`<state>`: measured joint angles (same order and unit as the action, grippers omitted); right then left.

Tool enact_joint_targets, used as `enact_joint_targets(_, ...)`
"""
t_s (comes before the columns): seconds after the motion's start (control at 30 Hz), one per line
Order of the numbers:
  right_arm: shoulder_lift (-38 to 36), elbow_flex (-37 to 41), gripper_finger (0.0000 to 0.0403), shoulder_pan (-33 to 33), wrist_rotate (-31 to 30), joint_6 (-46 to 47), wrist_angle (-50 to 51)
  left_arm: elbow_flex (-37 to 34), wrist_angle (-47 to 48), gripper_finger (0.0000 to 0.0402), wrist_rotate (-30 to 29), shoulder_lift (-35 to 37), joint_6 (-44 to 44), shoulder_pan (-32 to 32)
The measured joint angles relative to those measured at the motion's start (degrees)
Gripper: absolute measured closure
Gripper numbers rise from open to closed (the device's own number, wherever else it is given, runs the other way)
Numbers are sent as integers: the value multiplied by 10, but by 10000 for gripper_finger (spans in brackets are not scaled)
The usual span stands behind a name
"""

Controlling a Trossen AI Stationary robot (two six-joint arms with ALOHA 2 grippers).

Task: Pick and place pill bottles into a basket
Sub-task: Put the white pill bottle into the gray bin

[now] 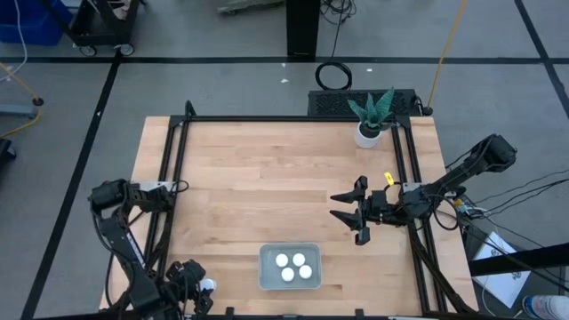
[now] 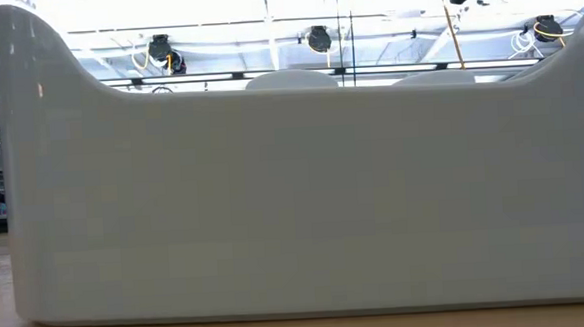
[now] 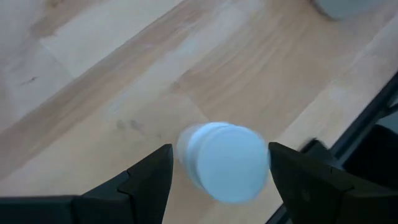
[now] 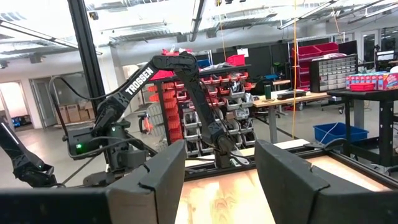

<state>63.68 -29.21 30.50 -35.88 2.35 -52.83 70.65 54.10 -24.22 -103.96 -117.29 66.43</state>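
The pale grey-blue basket (image 1: pixel 289 267) stands near the table's near edge with several white pill bottles (image 1: pixel 294 266) upright in it. Its wall (image 2: pixel 294 193) fills the low view. Another white pill bottle (image 3: pixel 224 162) sits between the fingers of my left gripper (image 1: pixel 199 290) at the table's near left corner, left of the basket; the gripper is part open around it. My right gripper (image 1: pixel 348 213) is open and empty above the table's right part, fingers pointing toward the left edge. My left gripper has the pill bottle between its two open fingers (image 3: pixel 152 180), one on each side of the bottle near its white cap (image 3: pixel 231 165). The fingers come from above, pointing down. The cap end faces up toward the wrist. Whether the bottle's bottom rests on the table is hidden.
A white pot with a green plant (image 1: pixel 371 120) stands at the far right. Black frame rails (image 1: pixel 169 187) run along the table's left, right and far sides. Bare wood (image 1: pixel 267 187) lies between the basket and the far edge.
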Motion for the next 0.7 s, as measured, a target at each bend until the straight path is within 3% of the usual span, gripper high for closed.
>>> enact_joint_targets(0.33, 0, 0, 216, 0, 0, 0, 7, -8, -14, 137, 4, 0, 2, 0)
enact_joint_targets(0.7, 0, 0, 216, 0, 0, 11, 10, -6, -15, 237, -10, 1, 15, 0)
